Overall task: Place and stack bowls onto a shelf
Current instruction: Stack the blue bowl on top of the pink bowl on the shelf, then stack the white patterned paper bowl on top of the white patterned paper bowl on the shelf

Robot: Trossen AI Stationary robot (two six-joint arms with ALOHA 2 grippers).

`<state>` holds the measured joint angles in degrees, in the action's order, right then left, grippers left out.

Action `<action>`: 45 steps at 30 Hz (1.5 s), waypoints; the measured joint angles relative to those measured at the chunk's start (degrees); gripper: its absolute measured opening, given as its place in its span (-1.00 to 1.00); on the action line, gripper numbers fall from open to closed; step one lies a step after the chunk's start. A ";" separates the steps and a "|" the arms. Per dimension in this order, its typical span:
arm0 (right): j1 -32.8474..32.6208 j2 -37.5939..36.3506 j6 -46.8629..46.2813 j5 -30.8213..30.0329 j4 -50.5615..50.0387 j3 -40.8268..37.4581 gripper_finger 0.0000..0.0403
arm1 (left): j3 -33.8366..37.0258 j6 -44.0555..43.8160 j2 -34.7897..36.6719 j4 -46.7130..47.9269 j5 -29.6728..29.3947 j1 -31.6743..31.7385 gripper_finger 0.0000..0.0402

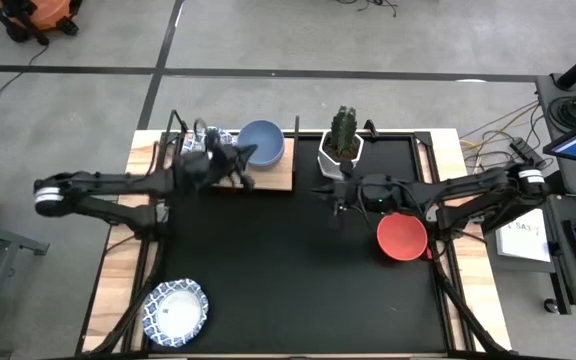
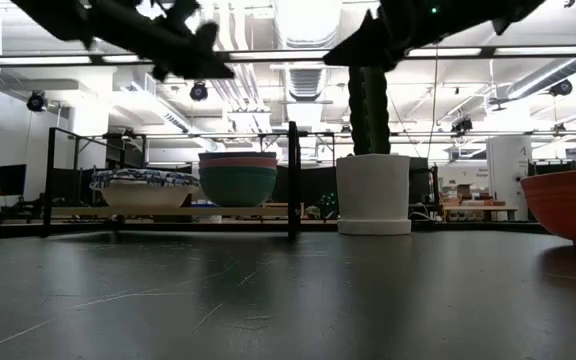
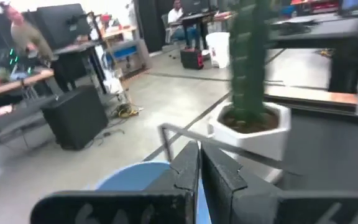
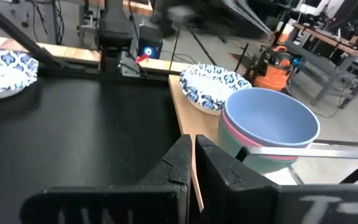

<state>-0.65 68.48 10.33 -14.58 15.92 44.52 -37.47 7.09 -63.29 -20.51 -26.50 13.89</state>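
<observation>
Now | left tool (image 1: 240, 170) shut, empty, above shelf (image 1: 273, 181) beside blue bowl (image 1: 262, 141) | right tool (image 1: 330, 195) shut, empty

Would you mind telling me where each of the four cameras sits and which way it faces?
High view: overhead, straight down; both arms, the shelf, red bowl.
Low view: tabletop height, level across at the bowl stack and cactus pot; arms overhead.
Left wrist view: past the shut left hand toward the cactus pot.
Right wrist view: past the shut right hand toward the stack.
Shared: low and right wrist views show the same stack.
</observation>
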 joint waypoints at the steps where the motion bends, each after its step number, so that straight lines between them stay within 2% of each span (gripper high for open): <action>1: -0.12 -0.41 0.01 0.00 0.31 -0.35 -0.94 | -0.72 -0.78 -1.13 -0.04 3.24 3.70 -1.00; 6: -0.25 -0.76 0.17 0.01 0.04 -1.84 -0.94 | -6.08 -5.82 -9.51 -0.65 18.27 18.07 -1.00; 12: -0.23 -0.45 -0.26 -0.01 -0.35 -3.45 -0.94 | -11.12 -6.83 -19.68 0.93 19.98 23.76 -1.00; 20: -0.23 -0.41 -0.35 0.01 -0.77 -4.60 -0.94 | -15.51 -6.14 -25.53 2.56 19.70 24.37 -1.00; 31: -0.23 -0.32 -0.31 0.03 -1.35 -4.60 -0.94 | -16.03 -7.82 -27.97 7.58 19.41 25.40 -1.00; 39: -0.23 -0.32 -0.39 0.03 -2.29 -4.60 -0.94 | -17.23 -9.89 -23.67 10.90 20.19 24.12 -1.00; 42: -0.24 -0.32 -0.75 0.08 -2.61 -4.60 -0.94 | -17.23 -11.34 -19.85 14.99 23.95 21.93 -1.00; 45: -0.25 -0.32 -0.74 1.34 -3.01 -4.60 -0.94 | -16.65 -13.05 -15.61 19.20 24.95 17.74 -1.00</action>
<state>-0.91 68.16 9.58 -13.24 12.91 39.92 -54.11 -5.96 -78.90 -1.31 -1.55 31.63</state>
